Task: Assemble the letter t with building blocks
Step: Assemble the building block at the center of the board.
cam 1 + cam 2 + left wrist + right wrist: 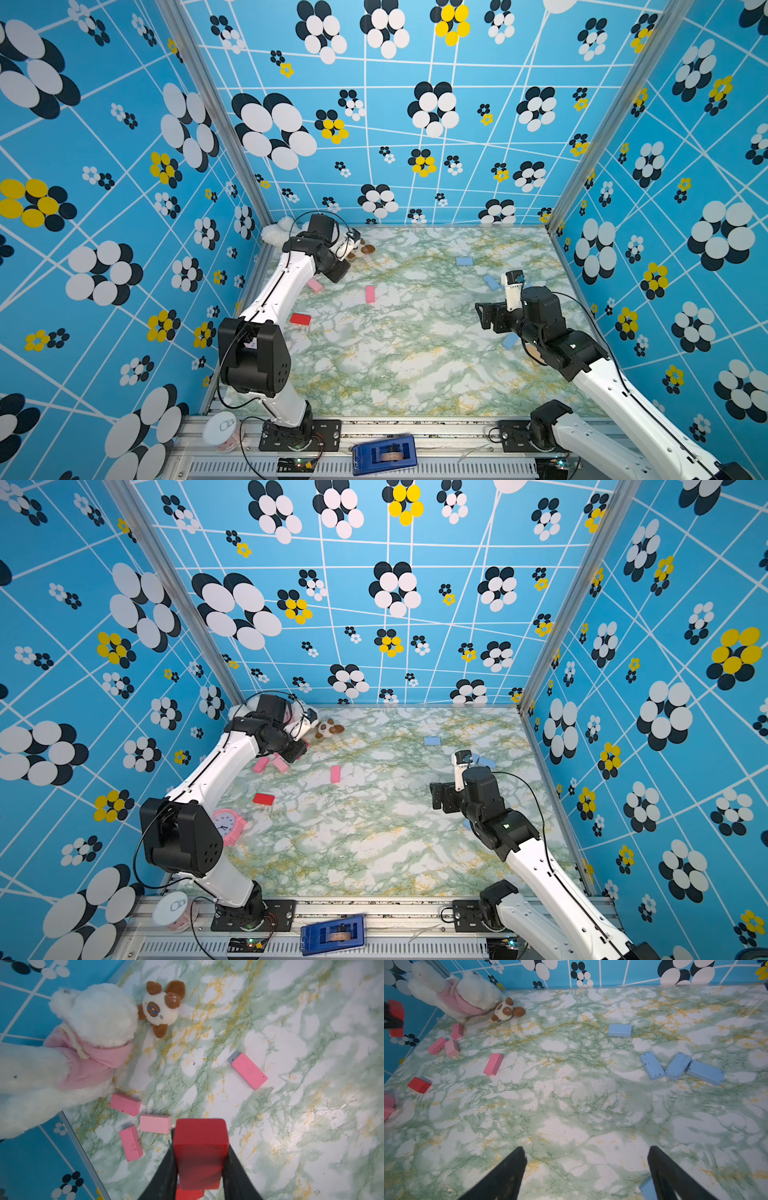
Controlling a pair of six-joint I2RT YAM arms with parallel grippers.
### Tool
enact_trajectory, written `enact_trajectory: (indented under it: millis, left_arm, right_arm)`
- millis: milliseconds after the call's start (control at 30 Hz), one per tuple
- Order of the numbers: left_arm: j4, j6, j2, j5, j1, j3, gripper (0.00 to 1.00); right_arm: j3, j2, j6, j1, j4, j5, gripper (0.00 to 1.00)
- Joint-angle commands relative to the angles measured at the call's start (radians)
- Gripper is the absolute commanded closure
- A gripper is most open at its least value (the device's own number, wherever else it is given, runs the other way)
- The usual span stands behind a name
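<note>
My left gripper point(200, 1147) is shut on a red block point(200, 1153), held above the table near the far left corner; in both top views the arm hides the block. A second red block point(300, 319) lies flat on the table's left side. A lone pink block point(370, 294) lies left of centre, and three pink blocks point(155, 1123) sit close together by the left wall. Light blue blocks lie on the right: one alone point(619, 1030), three clustered point(678, 1066). My right gripper point(587, 1149) hangs open and empty over bare table at the right.
A white plush in a pink top point(83, 1043) and a small brown-and-white plush point(162, 1007) fill the far left corner. A pink alarm clock point(227, 824) stands behind the left arm. Another light blue block point(509, 340) lies under the right arm. Patterned walls close three sides.
</note>
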Motion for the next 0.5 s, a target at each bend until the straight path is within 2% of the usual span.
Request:
enact_trajectory:
  millis: [0, 133, 300, 467]
  left_arm:
    - [-0.032, 0.251, -0.01, -0.093, -0.037, -0.027, 1.0]
    - [-0.065, 0.36, 0.038, -0.13, -0.06, -0.032, 1.0]
    - [-0.071, 0.46, 0.115, -0.231, -0.115, -0.053, 1.0]
    - [-0.089, 0.459, 0.192, -0.188, -0.13, -0.011, 1.0]
  right_arm:
    - [-0.02, -0.003, -0.012, 0.009, 0.026, -0.021, 0.05]
    - [-0.009, 0.016, -0.02, 0.008, 0.029, -0.029, 0.05]
    - [0.011, 0.024, -0.031, 0.009, 0.027, -0.011, 0.05]
    - [0.034, 0.041, -0.051, 0.008, 0.024, -0.029, 0.05]
